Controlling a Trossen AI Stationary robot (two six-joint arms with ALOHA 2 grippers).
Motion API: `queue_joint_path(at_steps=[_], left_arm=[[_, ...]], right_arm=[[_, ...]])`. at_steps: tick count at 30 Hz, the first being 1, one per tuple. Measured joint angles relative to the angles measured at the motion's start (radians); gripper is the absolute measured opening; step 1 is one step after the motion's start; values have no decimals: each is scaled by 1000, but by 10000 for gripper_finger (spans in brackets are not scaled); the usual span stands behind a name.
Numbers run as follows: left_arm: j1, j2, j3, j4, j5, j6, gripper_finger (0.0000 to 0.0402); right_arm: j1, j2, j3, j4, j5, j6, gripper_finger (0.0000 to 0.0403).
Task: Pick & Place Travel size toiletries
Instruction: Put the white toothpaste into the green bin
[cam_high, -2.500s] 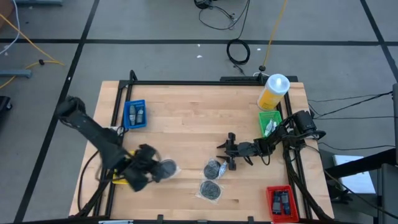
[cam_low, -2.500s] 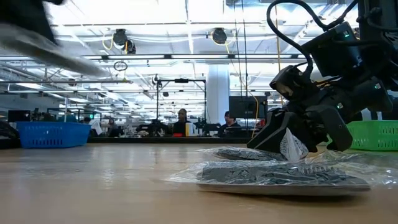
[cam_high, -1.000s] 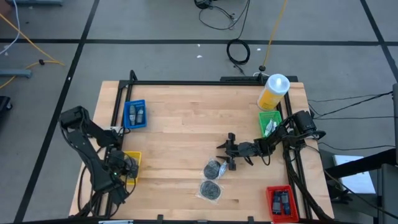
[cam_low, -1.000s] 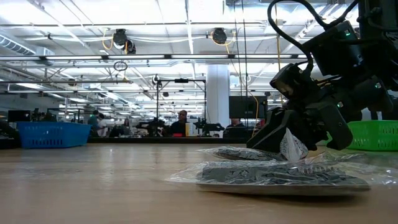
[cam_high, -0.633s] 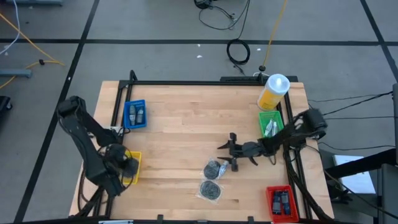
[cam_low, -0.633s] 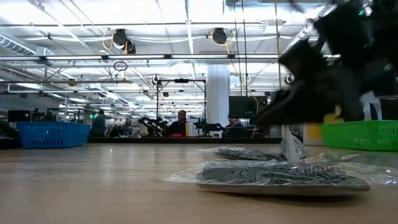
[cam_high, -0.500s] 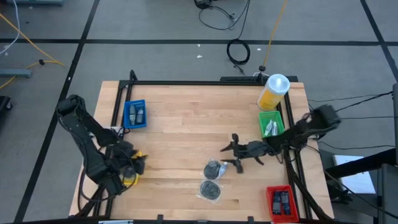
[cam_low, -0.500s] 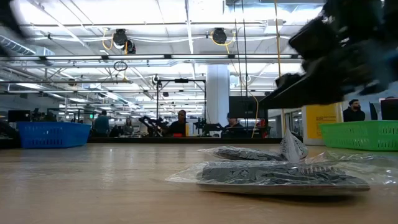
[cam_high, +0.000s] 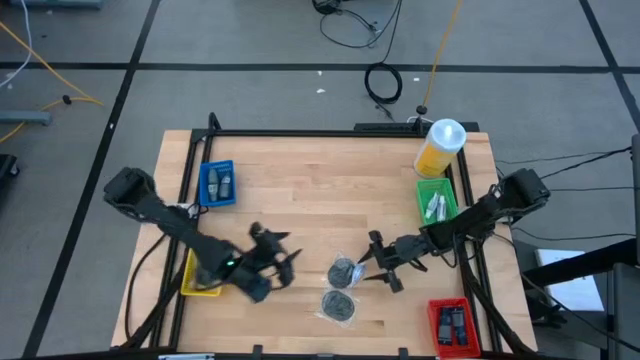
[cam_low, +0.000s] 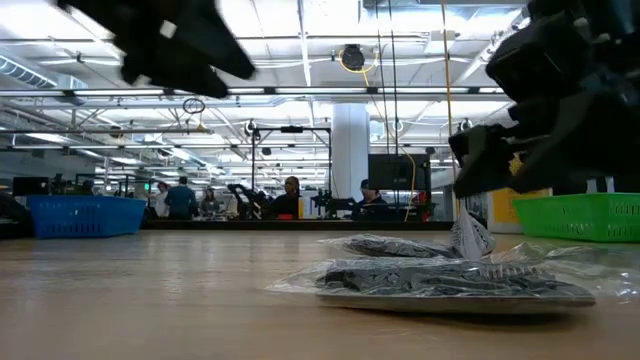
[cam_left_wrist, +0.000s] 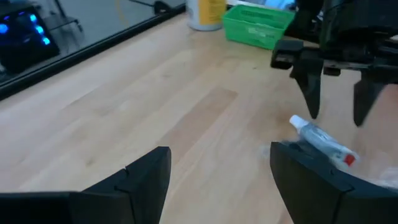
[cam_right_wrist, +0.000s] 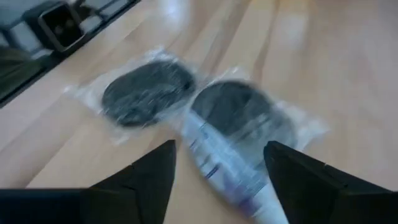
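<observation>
We see a white tube (cam_right_wrist: 221, 165) lying flat across the edge of a bagged dark bundle (cam_right_wrist: 244, 118) mid-table, cap end away from the left gripper (cam_high: 282, 258). Right gripper (cam_high: 377, 263) hovers over it, jaws apart; left jaws apart too.

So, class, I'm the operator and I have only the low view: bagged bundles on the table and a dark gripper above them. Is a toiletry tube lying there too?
Observer: Yes. The right wrist view shows a white tube lying on the edge of one bagged bundle.
Operator: Is the gripper holding it?
Observer: No. In the left wrist view the right gripper hangs open above the tube, not touching it.
Operator: And the other arm?
Observer: In the high view the left gripper is open over bare table, on the left side of the bundles.
</observation>
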Motion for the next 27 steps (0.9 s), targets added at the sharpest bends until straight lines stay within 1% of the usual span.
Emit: queue_joint_path(at_steps=[2,6,9,11,13,16,19,23,27], left_arm=[[51,45,0,129,39,113,271],[136,137,-1,345,136,279,271],[186,200,-1,480,212,356,271],[212,237,-1,537,265,391,271],[234,272,-1,603,319,416,271],[257,304,-1,630,381,435,271],[270,319,-1,621,395,445,271],[281,323,-1,622,395,468,271],[282,323,-1,623,395,496,271]], right_arm=[[-4,24,9,-1,-24,2,257],[-12,124,38,-9,-17,-60,282],[-26,192,70,2,14,-89,281],[-36,209,78,8,19,-93,271],[-42,218,79,6,20,-64,251],[-40,202,79,-25,28,-9,207],[-24,158,79,-93,48,42,158],[2,52,76,-252,69,117,97],[20,-113,77,-482,115,207,48]])
